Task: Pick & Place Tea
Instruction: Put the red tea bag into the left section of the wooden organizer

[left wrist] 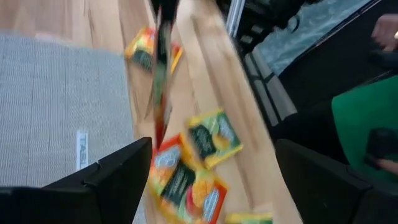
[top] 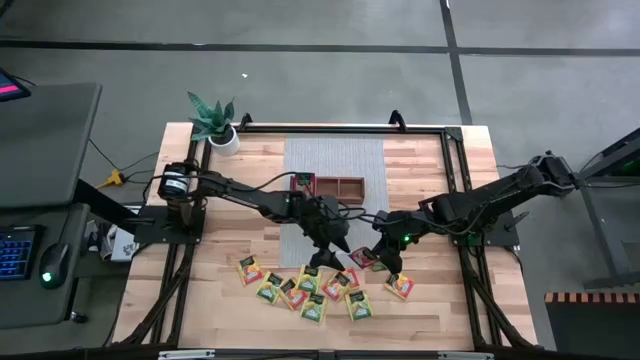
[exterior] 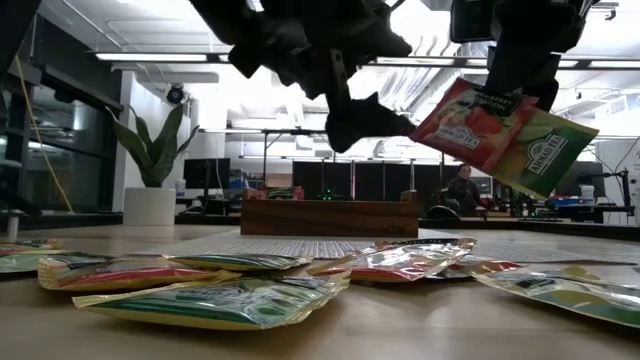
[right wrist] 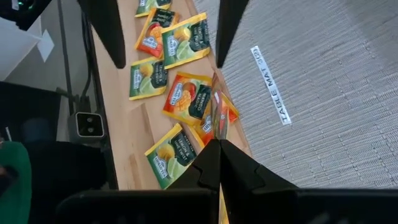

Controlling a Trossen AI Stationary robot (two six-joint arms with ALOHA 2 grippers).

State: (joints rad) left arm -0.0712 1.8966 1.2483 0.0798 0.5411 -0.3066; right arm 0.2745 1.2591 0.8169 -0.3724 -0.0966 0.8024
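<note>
Two overlapping tea packets [exterior: 505, 135] are held pinched, lifted off the table, by the right gripper [top: 388, 262]. Left gripper [top: 333, 253] is spread wide, empty; other packets [top: 300, 288] partly hidden beneath arms.

A light wooden desk [top: 230, 180] carries a grey mat [top: 335, 165] at its centre, a brown wooden tray [top: 340, 186] on the mat, a potted plant [top: 215, 125] at a far corner, and tea packets [top: 300, 288] scattered along the near edge.
</note>
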